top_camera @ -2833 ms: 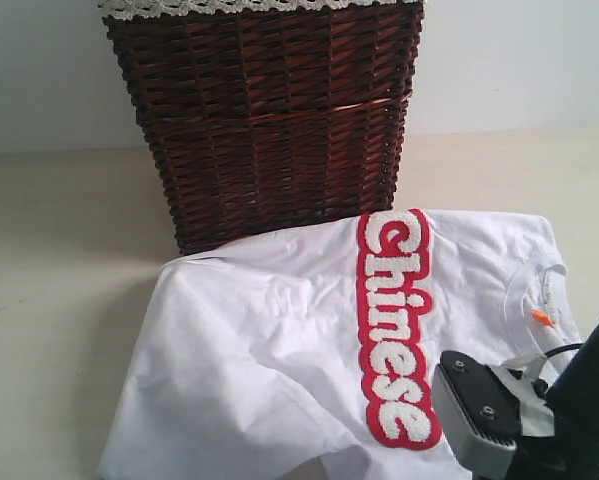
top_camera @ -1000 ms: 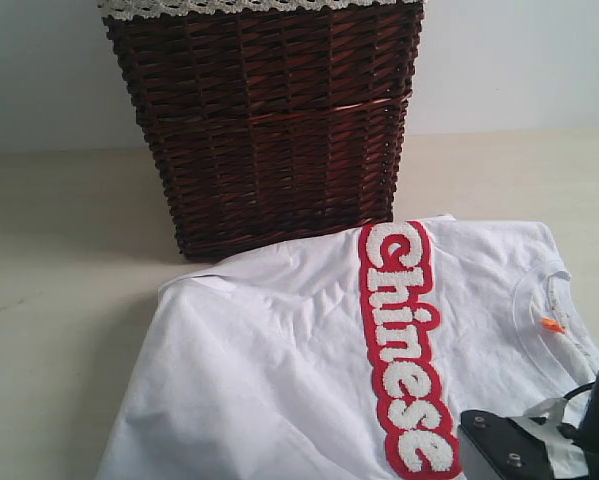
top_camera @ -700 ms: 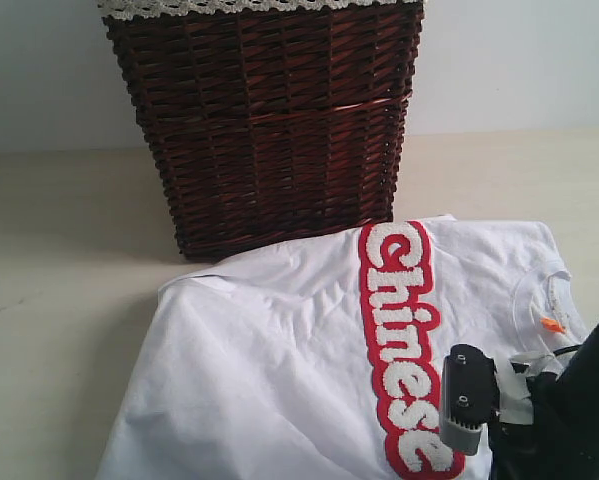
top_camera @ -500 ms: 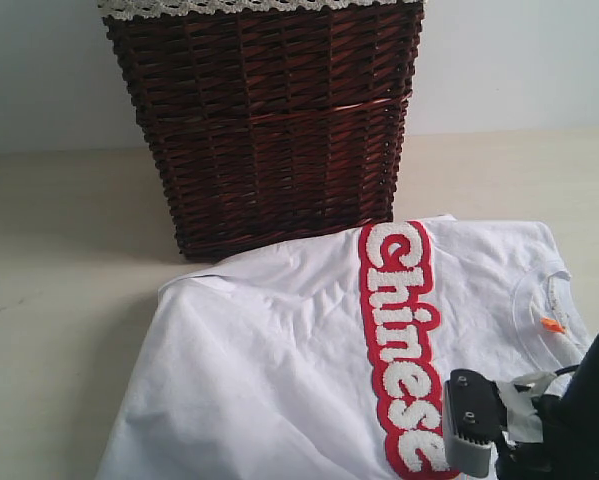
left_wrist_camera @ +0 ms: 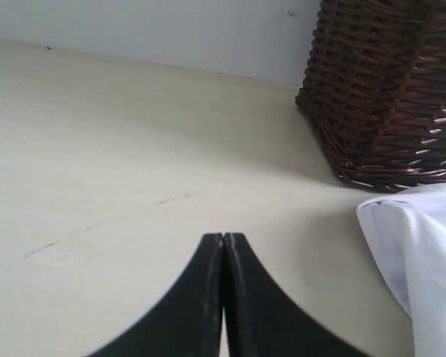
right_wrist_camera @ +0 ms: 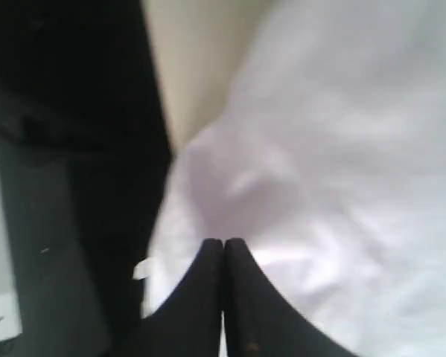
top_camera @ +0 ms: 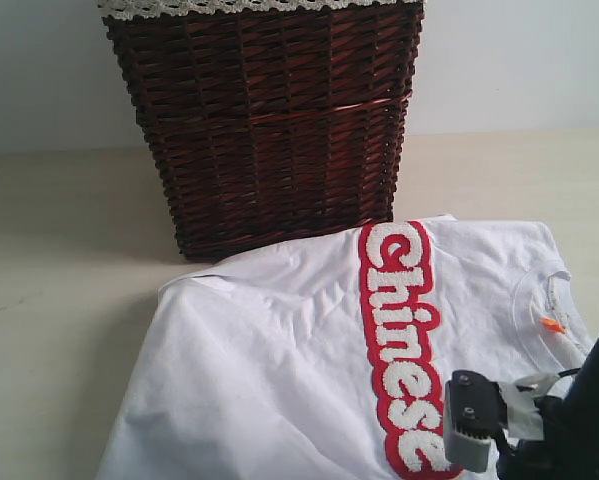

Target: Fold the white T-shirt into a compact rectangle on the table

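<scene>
The white T-shirt (top_camera: 269,370) lies spread on the table (top_camera: 59,270), front up, its red-outlined "Chinese" lettering (top_camera: 399,340) running toward the near edge and its collar at the right. In the exterior view only the right arm's wrist (top_camera: 519,430) shows, low over the shirt's near right part. My right gripper (right_wrist_camera: 224,242) is shut just above blurred white T-shirt cloth (right_wrist_camera: 342,149), and no cloth shows between its tips. My left gripper (left_wrist_camera: 223,236) is shut over bare table (left_wrist_camera: 118,149), with the T-shirt's edge (left_wrist_camera: 424,260) off to one side.
A dark brown wicker basket (top_camera: 269,120) with lace-trimmed lining stands at the back, touching the shirt's far edge; the left wrist view shows the basket (left_wrist_camera: 394,82) too. An orange tag (top_camera: 550,324) sits in the collar. Beige table stretches left of the shirt.
Since the earliest frame the shirt has shifted toward the near edge and lies flatter. Over the last second the right wrist rose, turned, then sank slightly. The shirt has stayed still.
</scene>
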### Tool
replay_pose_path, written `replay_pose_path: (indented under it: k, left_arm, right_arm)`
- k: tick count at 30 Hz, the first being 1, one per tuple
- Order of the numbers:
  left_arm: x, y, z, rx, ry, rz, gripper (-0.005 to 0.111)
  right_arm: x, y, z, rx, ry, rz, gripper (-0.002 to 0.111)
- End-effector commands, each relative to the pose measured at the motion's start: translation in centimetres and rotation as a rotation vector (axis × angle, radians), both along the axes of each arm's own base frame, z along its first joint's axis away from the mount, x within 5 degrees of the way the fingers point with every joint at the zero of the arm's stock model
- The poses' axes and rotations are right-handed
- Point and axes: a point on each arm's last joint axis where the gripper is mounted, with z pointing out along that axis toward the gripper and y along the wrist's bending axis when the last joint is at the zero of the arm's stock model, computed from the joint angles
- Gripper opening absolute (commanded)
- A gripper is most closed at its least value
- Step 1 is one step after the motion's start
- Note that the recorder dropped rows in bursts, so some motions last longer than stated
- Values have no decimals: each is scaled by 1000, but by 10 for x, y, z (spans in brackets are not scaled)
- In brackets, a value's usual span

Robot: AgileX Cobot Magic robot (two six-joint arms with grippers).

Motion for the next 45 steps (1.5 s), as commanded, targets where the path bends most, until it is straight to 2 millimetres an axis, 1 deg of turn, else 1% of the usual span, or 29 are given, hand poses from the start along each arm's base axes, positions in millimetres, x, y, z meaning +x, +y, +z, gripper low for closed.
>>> replay_pose_path:
  k: [1,4,6,14,21,24,27,28,30,33,35,38,40,41,42,43,45]
  left_arm:
    - [0,0,0,-3,-7,-1,2]
    - [0,0,0,-3,-7,-1,2]
    - [0,0,0,-3,-7,-1,2]
    - [0,0,0,-3,-7,-1,2]
    - [0,0,0,-3,-7,-1,2]
    - [0,0,0,-3,-7,-1,2]
    - [0,0,0,-3,-7,-1,2]
    - [0,0,0,-3,-7,-1,2]
    - [0,0,0,-3,-7,-1,2]
    - [0,0,0,-3,-7,-1,2]
    - [0,0,0,-3,-7,-1,2]
    - [0,0,0,-3,-7,-1,2]
    - [0,0,0,-3,-7,-1,2]
    - [0,0,0,-3,-7,-1,2]
    - [0,0,0,-3,-7,-1,2]
    - [0,0,0,-3,-7,-1,2]
    - [0,0,0,-3,-7,-1,2]
  right_arm:
    - [15,-5,-12,-114,-142,-109,0]
    - [10,-7,-19,-146,-61,-74,0]
    - [5,-8,-20,-147,0,-49,0]
    - [-8,-7,-11,-72,126,84,0]
    - [-7,-7,-12,-63,101,86,0]
    - [-11,-3,-11,-66,117,134,0]
    - [-22,8,-8,-46,125,250,0]
    - [-26,14,-6,-37,108,300,0]
    - [-31,21,-3,-35,63,346,0]
    - [-37,29,2,-58,16,350,0]
    - [-37,30,4,-65,0,332,0]
    - [-31,29,4,-76,-82,325,0]
    - [-22,30,4,-94,-202,287,0]
    - [-8,30,4,-126,-377,227,0]
    - [2,29,5,-151,-472,171,0]
    - [22,23,6,-191,-622,20,0]
    - [45,13,4,-220,-737,-149,0]
